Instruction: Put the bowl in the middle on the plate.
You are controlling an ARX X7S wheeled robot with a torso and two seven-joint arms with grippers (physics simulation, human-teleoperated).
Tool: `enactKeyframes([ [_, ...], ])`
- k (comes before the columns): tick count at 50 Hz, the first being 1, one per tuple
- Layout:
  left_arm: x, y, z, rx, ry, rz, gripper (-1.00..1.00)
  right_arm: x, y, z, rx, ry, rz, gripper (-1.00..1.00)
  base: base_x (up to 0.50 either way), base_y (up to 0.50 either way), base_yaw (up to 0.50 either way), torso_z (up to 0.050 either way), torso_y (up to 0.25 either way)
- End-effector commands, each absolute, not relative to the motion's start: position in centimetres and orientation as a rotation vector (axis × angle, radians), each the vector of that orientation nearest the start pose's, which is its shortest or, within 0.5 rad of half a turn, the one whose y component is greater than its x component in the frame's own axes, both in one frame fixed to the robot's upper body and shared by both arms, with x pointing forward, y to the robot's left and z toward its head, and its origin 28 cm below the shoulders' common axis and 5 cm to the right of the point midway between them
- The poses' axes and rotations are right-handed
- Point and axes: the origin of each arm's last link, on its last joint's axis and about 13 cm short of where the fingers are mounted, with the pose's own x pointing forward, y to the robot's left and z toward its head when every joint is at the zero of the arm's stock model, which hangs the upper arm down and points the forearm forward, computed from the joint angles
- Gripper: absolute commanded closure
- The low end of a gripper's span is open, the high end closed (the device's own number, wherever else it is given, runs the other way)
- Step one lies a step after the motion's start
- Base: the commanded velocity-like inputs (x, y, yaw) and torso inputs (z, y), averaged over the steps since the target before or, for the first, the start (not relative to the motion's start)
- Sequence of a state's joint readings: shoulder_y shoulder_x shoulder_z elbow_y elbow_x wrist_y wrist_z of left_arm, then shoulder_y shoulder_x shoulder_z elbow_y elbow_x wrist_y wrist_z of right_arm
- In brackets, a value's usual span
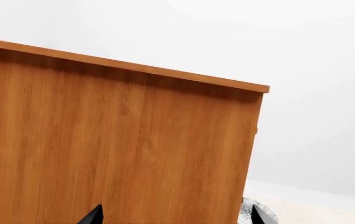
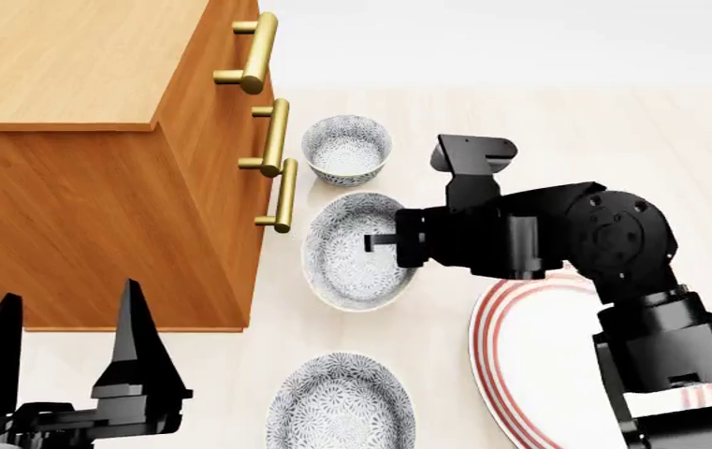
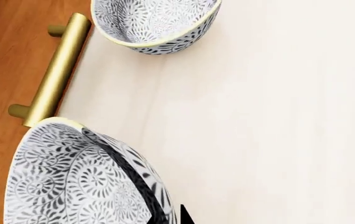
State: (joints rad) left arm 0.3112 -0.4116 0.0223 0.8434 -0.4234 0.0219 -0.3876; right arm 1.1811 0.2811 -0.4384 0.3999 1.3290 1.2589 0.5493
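Reading the left wrist view first, I see mostly the side panel of the wooden cabinet [image 1: 115,140] against a pale wall; two dark fingertips [image 1: 92,215] of the left gripper [image 1: 174,218] show at the frame's edge, set well apart, so I take its jaws as spread and empty; a sliver of a speckled bowl [image 1: 250,211] peeps past the cabinet's corner, which of the three I cannot tell. Head view: three look-alike bowls lie in a row beside the cabinet's brass handles [image 2: 283,195]; the far bowl [image 2: 347,148] and the near bowl [image 2: 340,400] flank the bowl [image 2: 345,253] in the middle, which appears tilted with its right rim lifted; the right gripper [image 2: 384,243] sits at that bowl's right rim, one dark finger reaching inside, and I judge it pinching the wall, though the contact itself is partly hidden; the plate [image 2: 505,355] lies to the right of the row, near the right arm, partly covered by it. Right wrist view: the middle bowl's rim fills the lower corner with a dark fingertip [image 3: 185,217] against its outer wall; the far bowl sits apart beyond it. As to handling, I judge the bowl stiff, glazed and therefore slippery, light but breakable; the thin rim is the natural hold, one finger inside and one outside, gripped firmly enough that the bowl cannot swing.
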Motion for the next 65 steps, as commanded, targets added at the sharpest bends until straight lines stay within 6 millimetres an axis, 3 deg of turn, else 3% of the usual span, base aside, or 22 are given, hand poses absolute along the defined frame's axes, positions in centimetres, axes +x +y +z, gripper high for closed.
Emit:
enactKeyframes([
  [1, 13.0, 23.2, 14.1, -0.167, -0.446, 0.034, -1.00, 31.7, -9.7, 25.2, 0.095, 0.662, 0.311, 1.00, 0.00, 0.00, 0.00, 0.000, 0.000],
  [9, 12.9, 23.2, 14.2, -0.166, -0.446, 0.036, -1.00, 29.2, -11.9, 27.4, 0.149, 0.613, 0.282, 1.00, 0.00, 0.00, 0.00, 0.000, 0.000],
  [16, 12.9, 23.1, 14.2, -0.162, -0.447, 0.036, -1.00, 24.8, -14.3, 29.1, 0.227, 0.558, 0.258, 1.00, 0.00, 0.00, 0.00, 0.000, 0.000],
  [25, 12.9, 23.1, 14.1, -0.158, -0.447, 0.039, -1.00, 21.2, -16.0, 29.8, 0.286, 0.499, 0.216, 1.00, 0.00, 0.00, 0.00, 0.000, 0.000],
  [39, 13.0, 23.2, 14.0, -0.154, -0.445, 0.047, -1.00, 16.7, -19.0, 27.6, 0.406, 0.451, 0.105, 1.00, 0.00, 0.00, 0.00, 0.000, 0.000],
  [65, 13.1, 23.0, 13.9, -0.148, -0.442, 0.043, -1.00, 13.8, -23.1, 24.7, 0.527, 0.415, -0.065, 1.00, 0.00, 0.00, 0.00, 0.000, 0.000],
])
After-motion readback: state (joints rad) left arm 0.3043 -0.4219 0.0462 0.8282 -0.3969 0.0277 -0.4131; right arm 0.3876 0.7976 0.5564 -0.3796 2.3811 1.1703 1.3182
